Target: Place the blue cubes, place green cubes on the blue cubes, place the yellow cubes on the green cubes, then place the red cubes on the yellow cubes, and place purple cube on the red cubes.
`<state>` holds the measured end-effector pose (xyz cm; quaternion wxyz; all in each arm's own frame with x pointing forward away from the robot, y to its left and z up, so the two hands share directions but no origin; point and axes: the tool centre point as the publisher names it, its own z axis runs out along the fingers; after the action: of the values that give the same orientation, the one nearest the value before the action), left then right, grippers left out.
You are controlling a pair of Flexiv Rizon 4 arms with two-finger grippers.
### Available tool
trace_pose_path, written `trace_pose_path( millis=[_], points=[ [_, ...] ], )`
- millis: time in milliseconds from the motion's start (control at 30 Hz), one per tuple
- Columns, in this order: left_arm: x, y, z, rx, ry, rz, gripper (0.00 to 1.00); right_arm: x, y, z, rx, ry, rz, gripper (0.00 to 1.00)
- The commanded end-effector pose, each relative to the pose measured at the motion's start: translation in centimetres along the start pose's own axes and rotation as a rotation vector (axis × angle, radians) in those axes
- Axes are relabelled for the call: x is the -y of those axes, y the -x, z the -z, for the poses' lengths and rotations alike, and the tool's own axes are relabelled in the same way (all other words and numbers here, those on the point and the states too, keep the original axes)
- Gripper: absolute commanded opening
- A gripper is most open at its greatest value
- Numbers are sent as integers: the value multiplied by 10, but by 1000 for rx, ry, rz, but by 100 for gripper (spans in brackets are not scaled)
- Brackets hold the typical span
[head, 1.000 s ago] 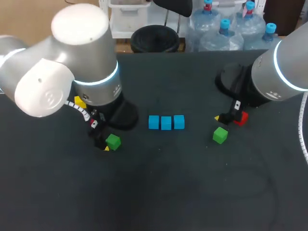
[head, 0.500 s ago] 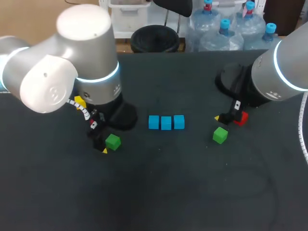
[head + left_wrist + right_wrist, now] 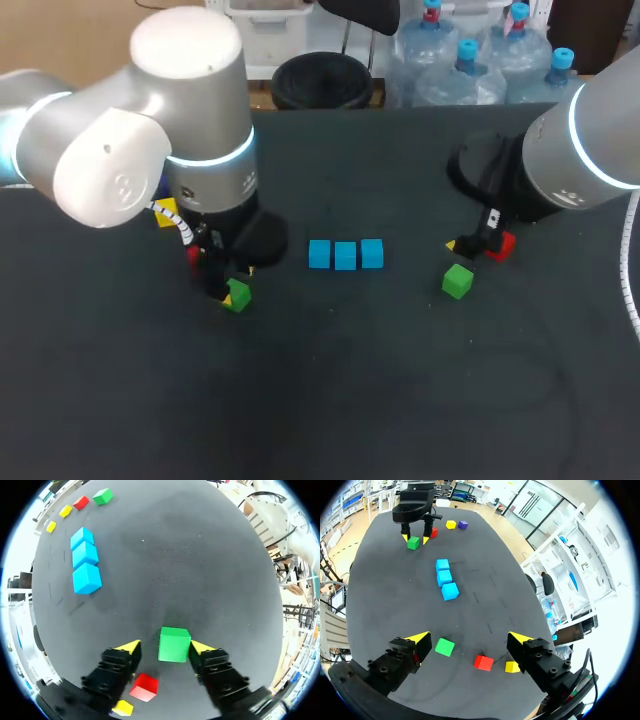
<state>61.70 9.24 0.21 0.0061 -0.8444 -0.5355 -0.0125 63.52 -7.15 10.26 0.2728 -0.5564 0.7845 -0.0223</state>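
Three blue cubes (image 3: pixel 345 254) lie in a row at the table's middle, also seen ahead of my left gripper as blue cubes (image 3: pixel 85 555). My left gripper (image 3: pixel 165 647) is down at the table around a green cube (image 3: pixel 174 644). One fingertip (image 3: pixel 200 647) touches that cube and the other stands a little apart from it, so the gripper is open. In the head view this is the green cube (image 3: pixel 238 296) under the left gripper (image 3: pixel 226 288). My right gripper (image 3: pixel 469 639) hangs open over a second green cube (image 3: pixel 444 646), with a red cube (image 3: pixel 483 662) and a yellow cube (image 3: pixel 512 666) close by.
Behind my left gripper lie a red cube (image 3: pixel 144 687) and a yellow cube (image 3: pixel 122 708). The right wrist view also shows a purple cube (image 3: pixel 463 524) near them. The right-side green cube (image 3: pixel 457 281) and red cube (image 3: pixel 500 243) sit right of the blue row.
My left arm has shifted right, lowering its fingers a little on either side of the green cube, and they have narrowed. The right arm has not moved.
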Motion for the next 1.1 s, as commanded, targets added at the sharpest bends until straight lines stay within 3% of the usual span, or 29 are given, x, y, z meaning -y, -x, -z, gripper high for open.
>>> trace_pose_path(
  millis=[33, 167, 400, 800, 1100],
  points=[
    [-2, 0, 0, -6, -6, 2, 14, -2, -1, 0, 4, -12, -2, 100],
    [-2, 0, 0, -8, -11, 6, 0, -2, -1, 0, 4, -12, -2, 100],
    [-4, 5, 6, -31, -66, 31, 0, -2, -1, 0, 4, -12, -2, 100],
    [-18, 6, 36, -135, -127, 203, 0, -2, -1, 0, 4, -12, -2, 100],
    [-29, 17, 51, -97, -132, 238, 0, -2, -1, 0, 4, -12, -2, 100]
  ],
)
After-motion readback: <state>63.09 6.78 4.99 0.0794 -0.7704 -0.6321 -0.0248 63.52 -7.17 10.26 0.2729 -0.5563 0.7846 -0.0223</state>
